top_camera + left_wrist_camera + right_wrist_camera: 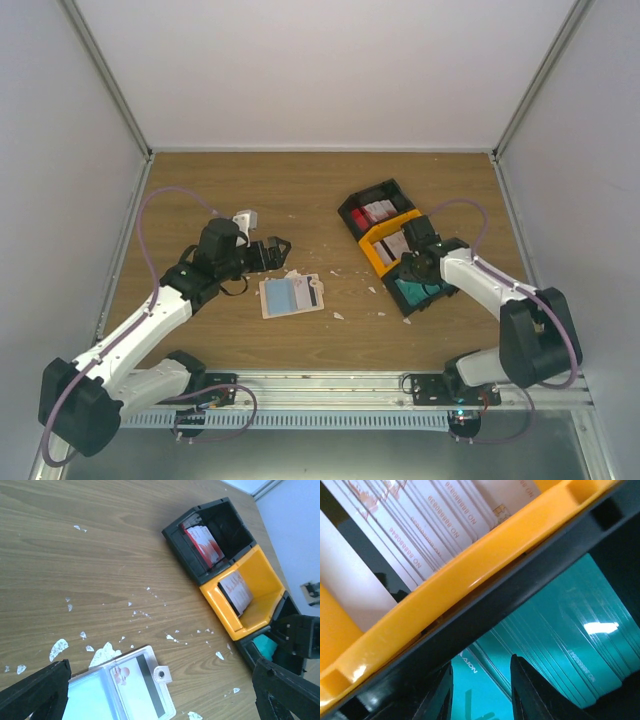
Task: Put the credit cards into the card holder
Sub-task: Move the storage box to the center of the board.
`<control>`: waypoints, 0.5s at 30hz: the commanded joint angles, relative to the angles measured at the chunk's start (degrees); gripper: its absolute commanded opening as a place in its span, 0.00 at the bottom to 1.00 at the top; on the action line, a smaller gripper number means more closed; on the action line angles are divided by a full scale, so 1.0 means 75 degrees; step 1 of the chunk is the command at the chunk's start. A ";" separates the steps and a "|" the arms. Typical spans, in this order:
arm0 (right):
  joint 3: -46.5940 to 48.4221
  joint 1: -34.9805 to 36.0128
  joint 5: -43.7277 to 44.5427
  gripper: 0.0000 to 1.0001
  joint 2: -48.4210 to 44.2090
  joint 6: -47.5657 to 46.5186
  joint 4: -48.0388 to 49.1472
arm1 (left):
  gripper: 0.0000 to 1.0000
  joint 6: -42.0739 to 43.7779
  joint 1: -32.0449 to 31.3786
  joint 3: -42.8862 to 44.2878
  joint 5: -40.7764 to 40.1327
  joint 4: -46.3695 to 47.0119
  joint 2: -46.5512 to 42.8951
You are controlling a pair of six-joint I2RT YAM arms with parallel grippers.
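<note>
The card holder lies open on the table, with a teal card in its left pocket and a white card with a black stripe in its right pocket, snap tab to the right. My left gripper hovers just behind it, open and empty; in the left wrist view its fingers stand far apart over the holder. My right gripper is down inside the near black bin, open, fingers slightly apart over the stack of teal cards, and also shows in the right wrist view.
Three bins stand in a row at the right: a black one with red cards, a yellow one with white cards, and a black one with teal cards. White scraps litter the wood around the holder.
</note>
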 commanded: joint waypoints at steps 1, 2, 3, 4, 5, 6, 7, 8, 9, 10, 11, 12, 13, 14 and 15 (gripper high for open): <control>0.0201 -0.0083 -0.0359 0.33 0.0482 -0.0518 0.1072 | 0.99 -0.0158 0.0129 -0.0090 0.0303 0.0455 -0.0022; 0.0277 -0.0083 -0.0388 0.33 0.0593 -0.0570 0.1114 | 0.99 -0.0172 0.0140 -0.0095 0.0312 0.0449 -0.0021; 0.0336 -0.0086 -0.0416 0.33 0.0664 -0.0606 0.1141 | 0.99 -0.0183 0.0145 -0.0110 0.0332 0.0449 -0.0022; 0.0370 -0.0088 -0.0455 0.33 0.0717 -0.0631 0.1153 | 0.99 -0.0178 0.0154 -0.0110 0.0343 0.0435 -0.0015; 0.0380 -0.0088 -0.0470 0.34 0.0741 -0.0655 0.1146 | 0.99 -0.0185 0.0160 -0.0118 0.0353 0.0412 -0.0012; 0.0375 -0.0094 -0.0504 0.35 0.0763 -0.0703 0.1118 | 0.99 -0.0186 0.0160 -0.0142 0.0371 0.0401 -0.0011; 0.0343 -0.0101 -0.0543 0.36 0.0778 -0.0768 0.1081 | 0.99 -0.0180 0.0171 -0.0175 0.0380 0.0367 -0.0010; 0.0303 -0.0102 -0.0561 0.37 0.0796 -0.0813 0.1008 | 0.99 -0.0210 0.0169 -0.0211 0.0408 0.0366 -0.0010; 0.0263 -0.0102 -0.0567 0.38 0.0822 -0.0824 0.0906 | 0.99 -0.0253 0.0176 -0.0280 0.0514 0.0386 0.0001; 0.0156 -0.0100 -0.0586 0.39 0.0832 -0.0824 0.0835 | 0.99 -0.0274 0.0176 -0.0346 0.0632 0.0464 0.0017; 0.0072 -0.0094 -0.0637 0.39 0.0805 -0.0818 0.0810 | 0.98 -0.0304 0.0171 -0.0439 0.0795 0.0546 0.0049; -0.0007 -0.0098 -0.0701 0.39 0.0763 -0.0813 0.0810 | 0.97 -0.0325 0.0176 -0.0497 0.0925 0.0631 0.0089; -0.0077 -0.0101 -0.0814 0.39 0.0708 -0.0804 0.0819 | 0.97 -0.0353 0.0171 -0.0557 0.1041 0.0709 0.0149; -0.0139 -0.0105 -0.0964 0.38 0.0665 -0.0823 0.0850 | 0.96 -0.0369 0.0175 -0.0600 0.1154 0.0782 0.0204; -0.0190 -0.0102 -0.1100 0.37 0.0616 -0.0837 0.0875 | 0.94 -0.0383 0.0173 -0.0626 0.1247 0.0843 0.0273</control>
